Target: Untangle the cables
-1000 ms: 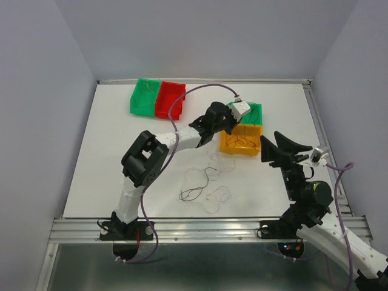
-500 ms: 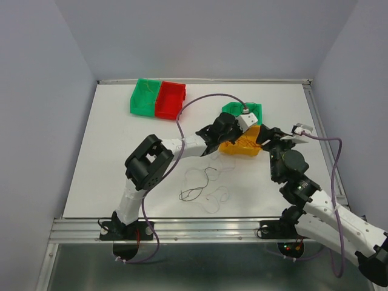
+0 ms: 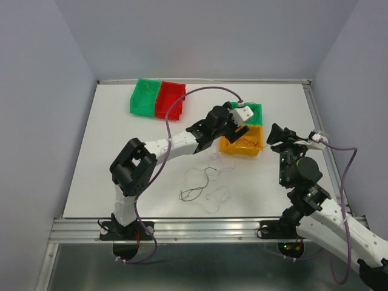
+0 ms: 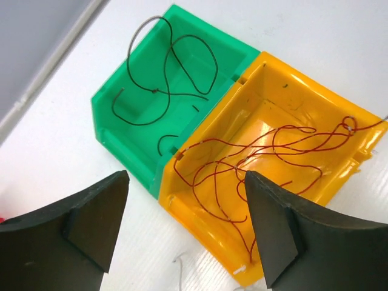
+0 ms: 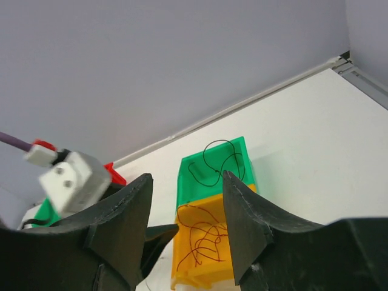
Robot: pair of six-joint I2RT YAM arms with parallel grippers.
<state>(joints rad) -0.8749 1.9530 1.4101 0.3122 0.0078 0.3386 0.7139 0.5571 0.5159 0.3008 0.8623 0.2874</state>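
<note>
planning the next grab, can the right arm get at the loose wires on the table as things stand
Probably yes. The wires lie on bare table, to the left of the right gripper, with nothing between them. The left arm stretches to the yellow bin beyond the wires, not across them.

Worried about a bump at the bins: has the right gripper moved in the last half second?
Yes. The right gripper has drawn back to the right: then it overlapped the right edge of the orange bin, and now a gap separates them.
</note>
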